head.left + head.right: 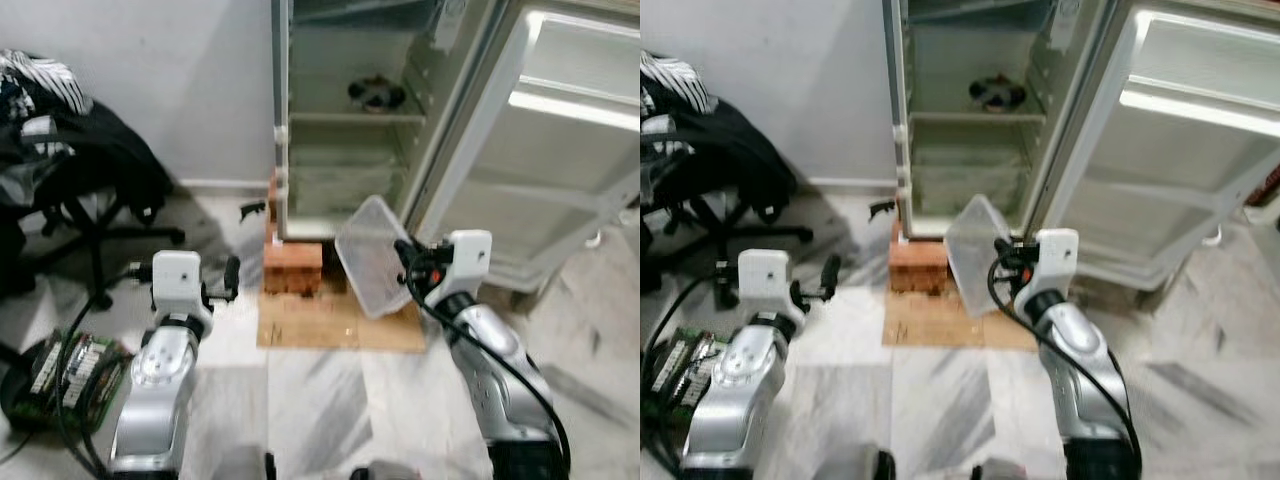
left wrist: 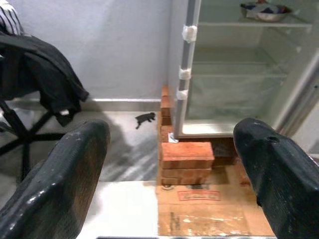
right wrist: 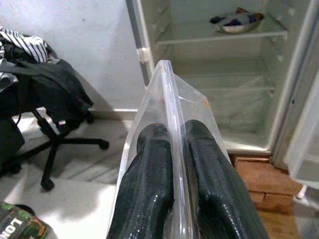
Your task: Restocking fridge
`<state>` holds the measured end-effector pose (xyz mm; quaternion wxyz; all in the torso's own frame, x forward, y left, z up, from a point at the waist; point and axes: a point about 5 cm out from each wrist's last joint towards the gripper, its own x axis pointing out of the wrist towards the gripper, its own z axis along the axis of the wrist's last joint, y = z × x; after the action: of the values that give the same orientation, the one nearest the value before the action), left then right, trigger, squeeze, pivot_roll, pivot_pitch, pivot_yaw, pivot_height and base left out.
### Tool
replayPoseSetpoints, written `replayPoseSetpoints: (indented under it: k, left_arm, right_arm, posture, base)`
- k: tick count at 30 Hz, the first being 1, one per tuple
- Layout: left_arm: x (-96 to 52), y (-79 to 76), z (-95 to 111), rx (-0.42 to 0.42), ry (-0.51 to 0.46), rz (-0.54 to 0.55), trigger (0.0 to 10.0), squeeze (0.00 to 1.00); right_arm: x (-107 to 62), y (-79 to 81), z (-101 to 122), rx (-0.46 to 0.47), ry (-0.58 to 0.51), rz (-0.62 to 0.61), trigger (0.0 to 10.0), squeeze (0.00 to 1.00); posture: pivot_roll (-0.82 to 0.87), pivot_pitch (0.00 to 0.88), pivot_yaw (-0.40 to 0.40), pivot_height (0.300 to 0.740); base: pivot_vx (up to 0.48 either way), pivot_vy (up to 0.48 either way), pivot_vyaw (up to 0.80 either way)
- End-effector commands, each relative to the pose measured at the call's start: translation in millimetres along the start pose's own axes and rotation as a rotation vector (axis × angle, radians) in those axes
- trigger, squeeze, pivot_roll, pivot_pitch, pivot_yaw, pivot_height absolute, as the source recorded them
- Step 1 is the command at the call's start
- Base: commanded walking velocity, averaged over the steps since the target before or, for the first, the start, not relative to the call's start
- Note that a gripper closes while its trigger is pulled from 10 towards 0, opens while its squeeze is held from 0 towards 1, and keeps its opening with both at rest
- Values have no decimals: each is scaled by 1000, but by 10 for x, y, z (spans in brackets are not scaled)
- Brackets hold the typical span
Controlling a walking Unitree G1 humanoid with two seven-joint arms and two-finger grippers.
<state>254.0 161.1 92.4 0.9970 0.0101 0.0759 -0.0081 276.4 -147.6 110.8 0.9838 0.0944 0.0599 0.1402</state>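
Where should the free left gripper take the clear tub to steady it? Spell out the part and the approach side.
Judging by its pose: the tub hangs tilted on edge, the right gripper pinching one wall. The left gripper, open, would best take the opposite rim, coming in from the robot's left, one finger inside and one outside the thin wall.

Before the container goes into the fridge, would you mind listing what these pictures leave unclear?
- Bowl on the fridge shelf: contents too small and blurred.
- Clear container in the right gripper: whether it holds anything.
- Lower drawer: frosted front hides the inside.
- Fridge top: cut off in both eye views.
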Motion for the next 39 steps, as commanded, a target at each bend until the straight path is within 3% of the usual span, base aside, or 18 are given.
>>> replayPoseSetpoints:
  k: [1, 23, 39]
  left_arm:
    - [-18, 19, 18, -10, -10, 13, 10000, 0]
    - [-40, 26, -9, -37, 4, 14, 10000, 0]
    - [-9, 19, 6, -34, 5, 11, 10000, 0]
  right_arm:
    - [9, -7, 25, -12, -16, -4, 10000, 0]
    - [83, 8, 50, -15, -37, -13, 10000, 0]
    - [152, 41, 68, -23, -52, -4, 10000, 0]
  posture:
    - [38, 62, -39, 740]
    - [38, 76, -42, 740]
    - [45, 76, -40, 740]
  base:
    - [368, 0, 0]
    - [455, 0, 80]
    - [386, 284, 0]
